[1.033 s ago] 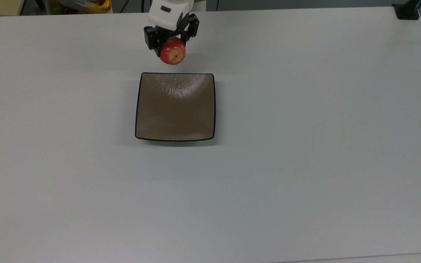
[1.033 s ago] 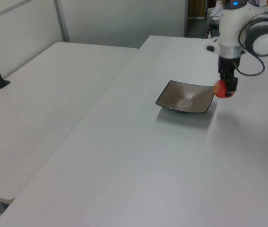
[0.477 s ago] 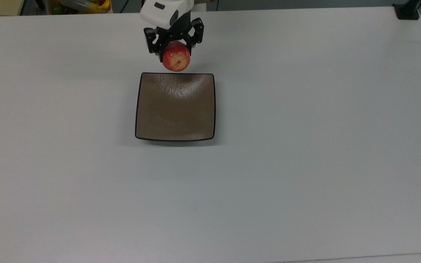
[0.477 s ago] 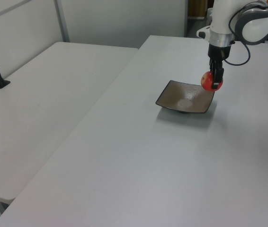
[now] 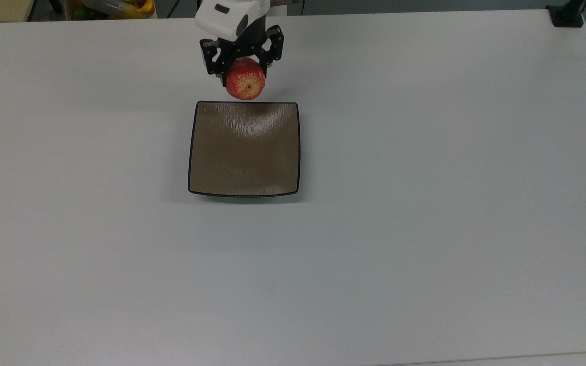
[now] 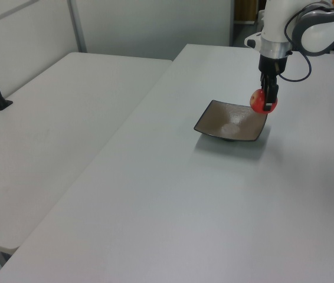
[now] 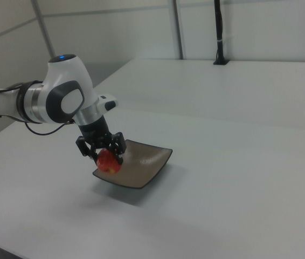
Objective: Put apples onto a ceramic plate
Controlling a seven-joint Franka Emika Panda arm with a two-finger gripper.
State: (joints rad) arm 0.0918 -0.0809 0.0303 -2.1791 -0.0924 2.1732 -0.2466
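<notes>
Above the ceramic plate's (image 5: 244, 152) edge, the gripper (image 5: 242, 65) clamps the apple (image 5: 245, 85) beneath it

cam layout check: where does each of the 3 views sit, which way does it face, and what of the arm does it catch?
Top view: overhead, looking down on the table; the gripper enters at the picture's top edge, holding the apple by the plate.
Left view: raised, off one side of the table, looking across at the plate; forearm and gripper at upper right.
Right view: raised, off the opposite side; arm and gripper at the right view's left.
Shared: all three show the apple, plate and gripper.
</notes>
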